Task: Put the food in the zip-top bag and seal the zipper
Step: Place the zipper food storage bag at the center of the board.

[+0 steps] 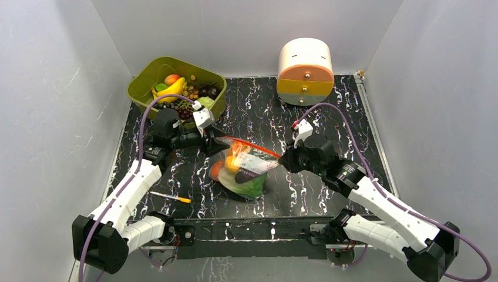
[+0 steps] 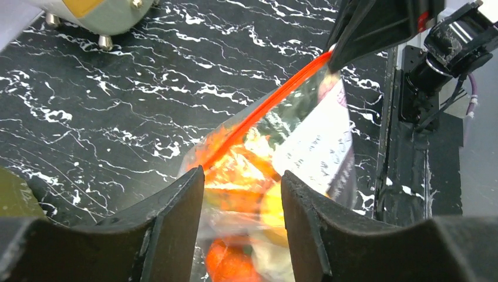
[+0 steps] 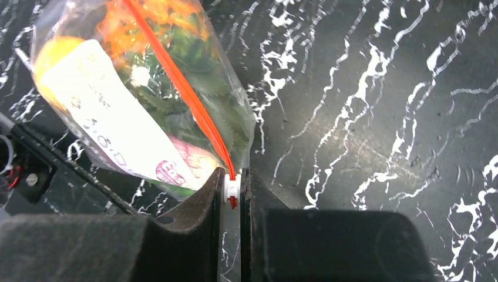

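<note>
So the right gripper (image 3: 233, 176) is clamped on the zipper (image 3: 178, 85), bottom centre; left gripper (image 2: 242, 176) gapes wide around the zip-top bag (image 2: 317, 141). I'd close left first, then drag steadily.

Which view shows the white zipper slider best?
The right wrist view: the slider sits sharp, pinched in the right gripper. The top view shows only the red zipper; in the left wrist view that gripper hides it.

Lab test booth (boxed in), white walls (image 1: 53, 88), marbled tabletop (image 1: 258, 111)
</note>
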